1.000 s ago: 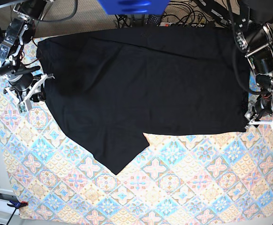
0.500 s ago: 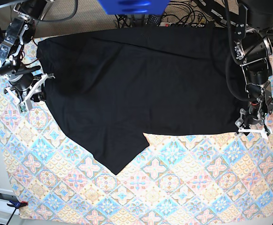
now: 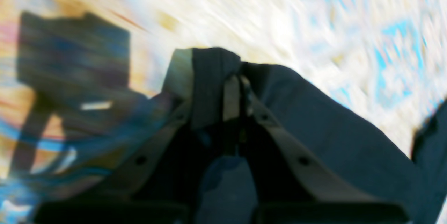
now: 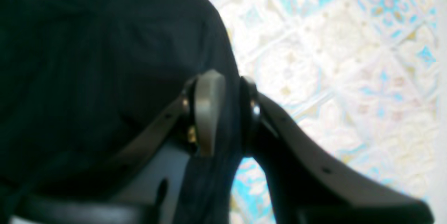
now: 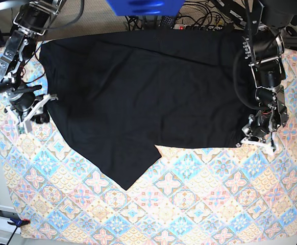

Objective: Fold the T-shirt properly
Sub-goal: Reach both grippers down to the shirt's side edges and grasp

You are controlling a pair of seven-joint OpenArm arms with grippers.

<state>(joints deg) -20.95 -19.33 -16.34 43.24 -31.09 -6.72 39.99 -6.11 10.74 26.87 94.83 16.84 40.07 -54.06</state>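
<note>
The T-shirt [image 5: 153, 97] is lying spread across the patterned tabletop [image 5: 199, 204]; cables [image 5: 199, 20] are crowding the far edge. The left arm's fingers [image 3: 232, 98] [image 4: 209, 112] are pinching its edge; the right arm's are part open near the opposite edge.

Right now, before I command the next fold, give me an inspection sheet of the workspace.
Surface: patterned tablecloth with pastel tile motifs, bare in front of the cloth.
Job's things: black T-shirt spread flat across the far half, one pointed flap reaching toward the near edge.
Clutter: nothing seen on the cloth.
Hands: left hand shut on the T-shirt's edge, fabric bunched between its fingers; right hand part open and empty near the T-shirt's opposite edge.
Cables: a tangle of dark cables beyond the far edge, off the cloth.
Surroundings: blue object at the top; clamps at the near corners.
</note>
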